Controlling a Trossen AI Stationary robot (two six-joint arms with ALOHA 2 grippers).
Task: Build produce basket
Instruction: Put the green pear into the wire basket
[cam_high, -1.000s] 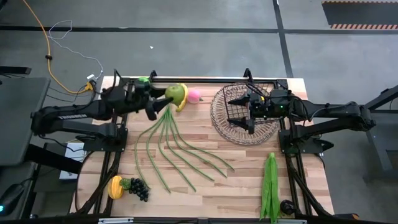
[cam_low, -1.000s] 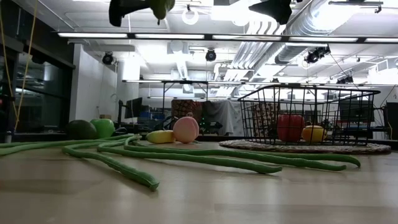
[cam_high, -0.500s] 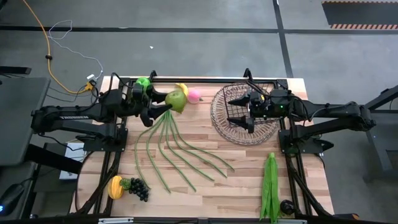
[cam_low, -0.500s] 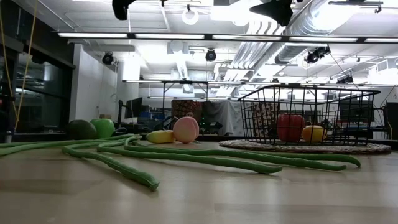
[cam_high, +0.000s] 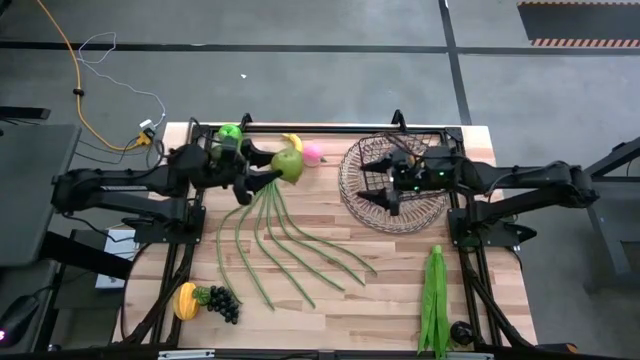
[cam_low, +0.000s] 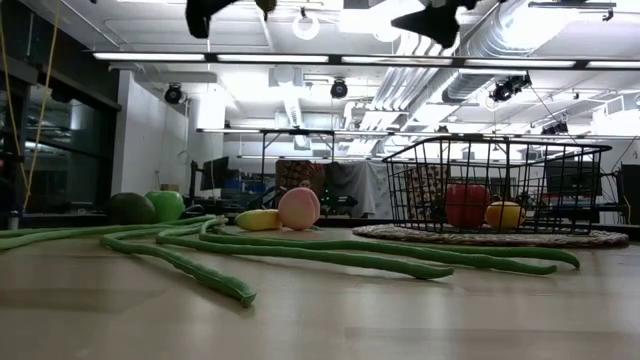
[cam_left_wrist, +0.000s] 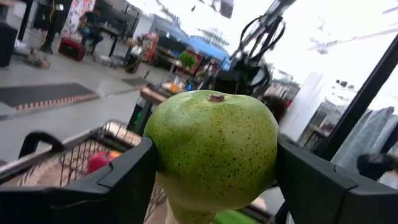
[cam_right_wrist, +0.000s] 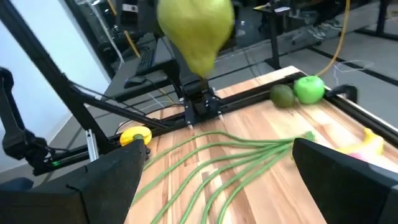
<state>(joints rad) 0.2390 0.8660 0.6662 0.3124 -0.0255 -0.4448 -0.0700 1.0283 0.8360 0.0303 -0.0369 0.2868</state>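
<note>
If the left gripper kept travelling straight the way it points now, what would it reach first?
Probably the right gripper over the basket. The left gripper, holding the pear, points that way with nothing between, though height is hard to judge.

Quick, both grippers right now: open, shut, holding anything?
Left gripper: jaws closed on the speckled green pear, held above the table.
Right gripper: jaws open, empty, over the round brownish wire basket.

In the right wrist view, the right pincer (cam_right_wrist: 214, 177) has its two dark fingers (cam_right_wrist: 106, 180) spread wide apart with nothing between them. Beyond them a pear (cam_right_wrist: 196, 28) hangs in the air above the worktop (cam_right_wrist: 261, 193), held by the other arm. Long green beans (cam_right_wrist: 236, 155) fan across the wood. A green apple (cam_right_wrist: 309, 89) sits touching an avocado (cam_right_wrist: 283, 96) near the far edge.
</note>
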